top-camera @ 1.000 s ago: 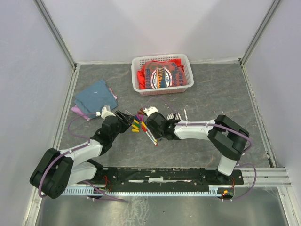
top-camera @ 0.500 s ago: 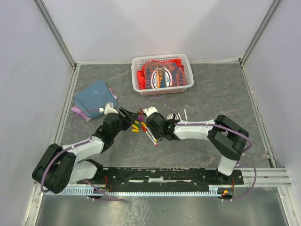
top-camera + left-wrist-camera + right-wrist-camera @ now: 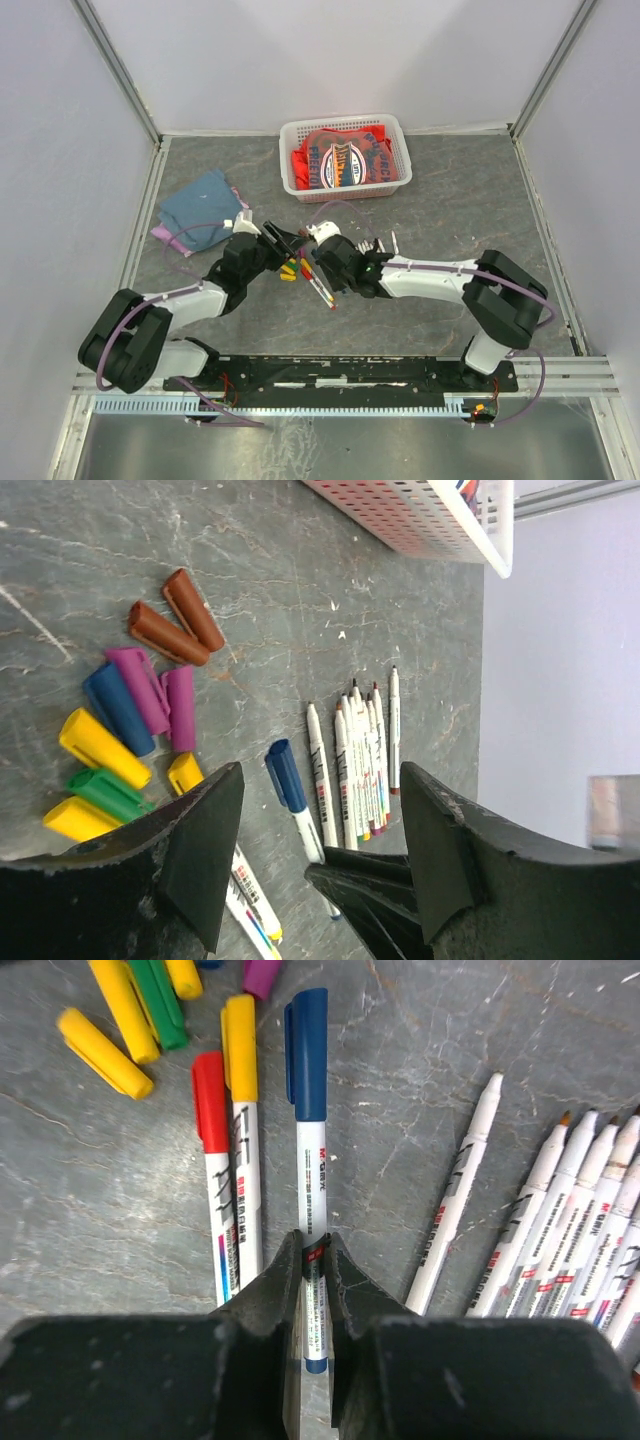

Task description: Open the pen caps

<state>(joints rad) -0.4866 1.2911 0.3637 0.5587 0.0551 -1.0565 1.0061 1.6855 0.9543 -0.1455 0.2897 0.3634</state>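
- Top view: note the left gripper [image 3: 283, 240] splayed wide and empty, hovering near the loose pen caps [image 3: 290, 268]; right gripper [image 3: 322, 268] low, just beside them; basket [image 3: 345, 155] well apart at the back.
- Left wrist: looks down between spread fingers [image 3: 215, 840] at the blue-capped pen [image 3: 292, 785], loose pen caps off to one side, uncapped pens [image 3: 360, 755] lined up on the other.
- Right wrist: shows jaws pinched narrow on that pen's white barrel, blue cap [image 3: 306, 1025] sticking out free beyond the tips; red-capped pen [image 3: 212, 1150] and yellow-capped pen [image 3: 242, 1130] lying just beside, caps on.
- Judged light, stiff, smooth plastic, probably slippery; best taken around the cap's middle and pulled straight along the barrel, against the other grip.
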